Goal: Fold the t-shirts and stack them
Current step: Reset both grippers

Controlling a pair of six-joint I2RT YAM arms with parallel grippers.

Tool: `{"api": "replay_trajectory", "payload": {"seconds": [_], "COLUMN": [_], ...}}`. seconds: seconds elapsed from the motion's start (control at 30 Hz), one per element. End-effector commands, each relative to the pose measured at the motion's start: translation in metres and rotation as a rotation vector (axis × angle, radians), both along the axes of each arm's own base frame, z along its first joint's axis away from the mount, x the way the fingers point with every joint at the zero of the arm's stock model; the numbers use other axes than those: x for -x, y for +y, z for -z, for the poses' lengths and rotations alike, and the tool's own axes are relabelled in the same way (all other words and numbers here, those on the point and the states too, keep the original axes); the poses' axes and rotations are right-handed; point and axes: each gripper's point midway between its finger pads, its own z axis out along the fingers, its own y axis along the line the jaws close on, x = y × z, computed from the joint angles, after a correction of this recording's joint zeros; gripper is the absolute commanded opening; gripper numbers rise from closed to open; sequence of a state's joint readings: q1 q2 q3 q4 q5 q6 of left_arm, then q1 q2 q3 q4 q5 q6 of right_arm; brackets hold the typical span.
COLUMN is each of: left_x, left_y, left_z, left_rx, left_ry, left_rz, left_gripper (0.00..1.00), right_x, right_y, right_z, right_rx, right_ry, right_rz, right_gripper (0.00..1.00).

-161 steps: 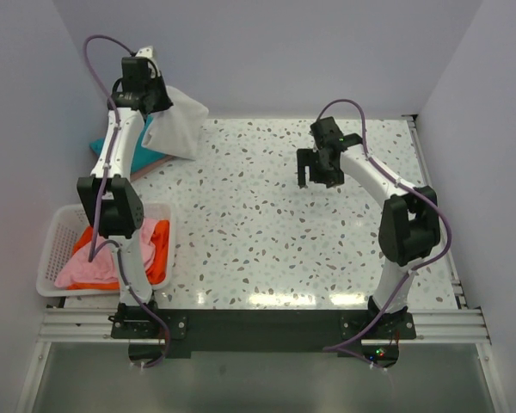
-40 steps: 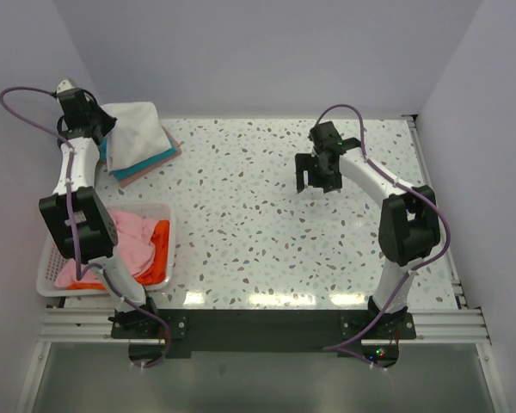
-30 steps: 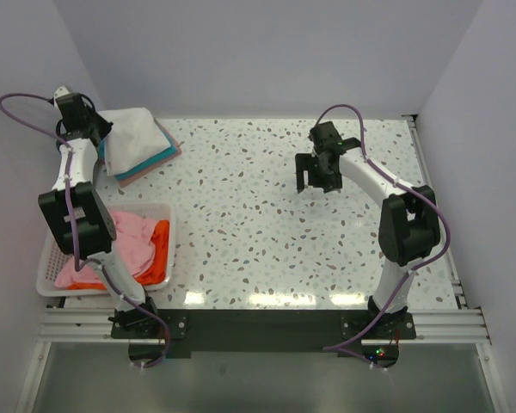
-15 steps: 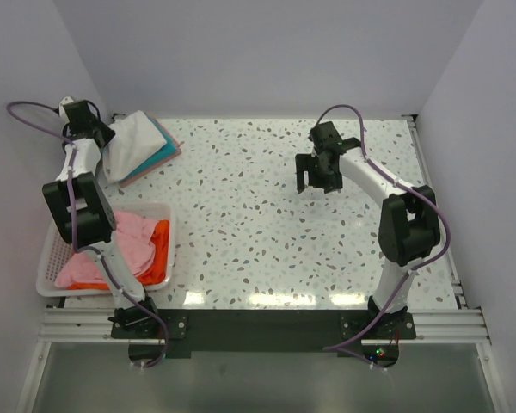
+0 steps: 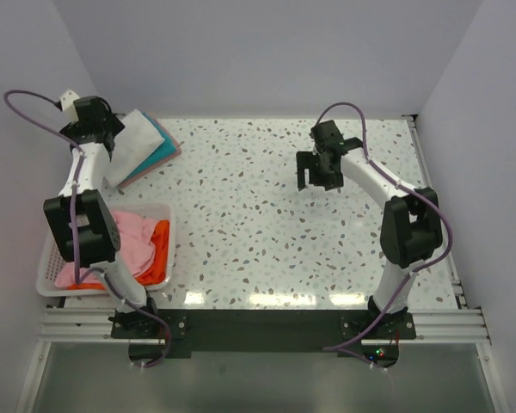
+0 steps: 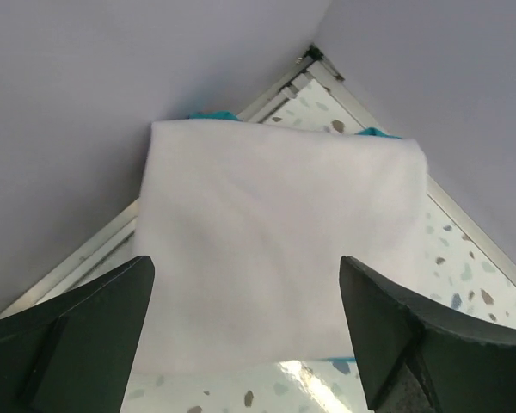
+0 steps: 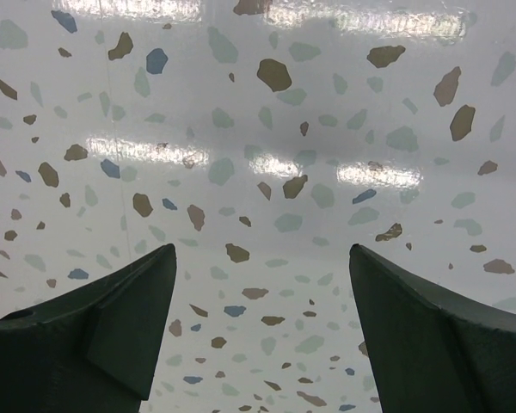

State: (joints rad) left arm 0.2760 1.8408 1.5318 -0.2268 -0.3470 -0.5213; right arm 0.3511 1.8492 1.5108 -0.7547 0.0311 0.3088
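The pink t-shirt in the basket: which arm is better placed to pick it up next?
Left. The left arm rises beside the basket with the pink t-shirt, jaws open; the right arm hovers far off.

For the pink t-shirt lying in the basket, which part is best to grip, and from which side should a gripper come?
Probably a raised wrinkle near the middle of the pink t-shirt, coming straight down from above. It lies crumpled in the open-topped white lattice basket, whose walls block a sideways approach, and the orange t-shirt crowds its right edge.
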Motion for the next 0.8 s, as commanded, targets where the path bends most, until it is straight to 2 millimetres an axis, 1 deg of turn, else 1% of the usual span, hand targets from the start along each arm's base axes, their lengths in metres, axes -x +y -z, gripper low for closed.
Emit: {"api": "replay_trajectory", "payload": {"seconds": [0.0, 0.03, 0.07, 0.1, 0.13, 0.17, 0.2, 0.23, 0.27, 0.3, 0.33, 0.37, 0.4, 0.43, 0.47, 0.5, 0.53, 0.57, 0.6, 0.63, 0.67, 0.7, 0.73, 0.77], "left_x": [0.004, 0.005, 0.005, 0.007, 0.009, 0.012, 0.016, 0.018, 0.022, 0.026, 0.03, 0.037, 0.043, 0.049, 0.057, 0.063, 0.068, 0.076, 0.083, 0.087, 0.094, 0.101, 0.106, 0.115], "left_y": [-0.036, -0.046, -0.067, -0.079, -0.091, -0.117, -0.129, -0.146, -0.161, -0.19, -0.204, -0.23, -0.242, -0.251, -0.272, -0.28, -0.284, -0.297, -0.302, -0.306, -0.314, -0.316, -0.316, -0.32], "left_z": [-0.039, -0.036, -0.03, -0.033, -0.03, -0.023, -0.028, -0.028, -0.022, -0.026, -0.026, -0.02, -0.025, -0.024, -0.02, -0.028, -0.031, -0.028, -0.037, -0.039, -0.038, -0.045, -0.046, -0.049], "left_rx": [-0.101, -0.094, -0.082, -0.077, -0.07, -0.064, -0.065, -0.062, -0.052, -0.048, -0.045, -0.044, -0.043, -0.045, -0.045, -0.047, -0.055, -0.052, -0.048, -0.048, -0.051, -0.052, -0.059, -0.057], "left_ry": [-0.037, -0.023, -0.01, -0.014, -0.006, 0.008, -0.003, -0.004, 0.007, -0.006, -0.003, 0.01, -0.001, 0.007, 0.014, -0.005, -0.012, -0.013, -0.038, -0.043, -0.043, -0.061, -0.064, -0.074], "left_rz": [0.069, 0.092, 0.132, 0.159, 0.187, 0.238, 0.264, 0.299, 0.336, 0.396, 0.426, 0.481, 0.499, 0.51, 0.554, 0.568, 0.566, 0.592, 0.602, 0.611, 0.628, 0.636, 0.632, 0.646], "left_gripper": [0.94, 0.94, 0.95, 0.95, 0.95, 0.95, 0.96, 0.96, 0.96, 0.96, 0.96, 0.96, 0.96, 0.96, 0.96, 0.96, 0.96, 0.96, 0.96, 0.96, 0.96, 0.96, 0.96, 0.96], "right_x": [-0.008, -0.005, -0.006, -0.005, -0.001, -0.002, 0.0, 0.004, 0.005, 0.007, 0.011, 0.012, 0.014, 0.018, 0.02, 0.024, 0.025, 0.026, 0.029, 0.033, 0.034, 0.036, 0.039, 0.04], "right_y": [-0.008, -0.01, -0.011, -0.013, -0.016, -0.018, -0.019, -0.023, -0.023, -0.025, -0.028, -0.03, -0.032, -0.034, -0.036, -0.04, -0.041, -0.043, -0.044, -0.048, -0.049, -0.05, -0.052, -0.053], "right_z": [-0.036, -0.038, -0.04, -0.043, -0.045, -0.048, -0.049, -0.045, -0.052, -0.053, -0.051, -0.056, -0.057, -0.055, -0.061, -0.057, -0.058, -0.06, -0.064, -0.06, -0.061, -0.067, -0.063, -0.063], "right_rx": [0.0, 0.001, 0.005, 0.008, 0.011, 0.017, 0.017, 0.024, 0.018, 0.021, 0.025, 0.019, 0.023, 0.027, 0.022, 0.032, 0.032, 0.032, 0.029, 0.038, 0.035, 0.03, 0.032, 0.032], "right_ry": [-0.135, -0.144, -0.158, -0.168, -0.177, -0.193, -0.2, -0.194, -0.218, -0.224, -0.222, -0.243, -0.249, -0.251, -0.272, -0.267, -0.28, -0.291, -0.31, -0.306, -0.32, -0.341, -0.342, -0.347], "right_rz": [0.016, 0.015, 0.019, 0.023, 0.026, 0.034, 0.036, 0.041, 0.044, 0.051, 0.054, 0.06, 0.064, 0.067, 0.073, 0.079, 0.083, 0.087, 0.091, 0.097, 0.103, 0.109, 0.112, 0.114], "right_gripper": [0.85, 0.85, 0.85, 0.85, 0.85, 0.85, 0.85, 0.85, 0.85, 0.85, 0.85, 0.85, 0.85, 0.85, 0.85, 0.85, 0.85, 0.85, 0.85, 0.85, 0.85, 0.85, 0.85, 0.85]}}
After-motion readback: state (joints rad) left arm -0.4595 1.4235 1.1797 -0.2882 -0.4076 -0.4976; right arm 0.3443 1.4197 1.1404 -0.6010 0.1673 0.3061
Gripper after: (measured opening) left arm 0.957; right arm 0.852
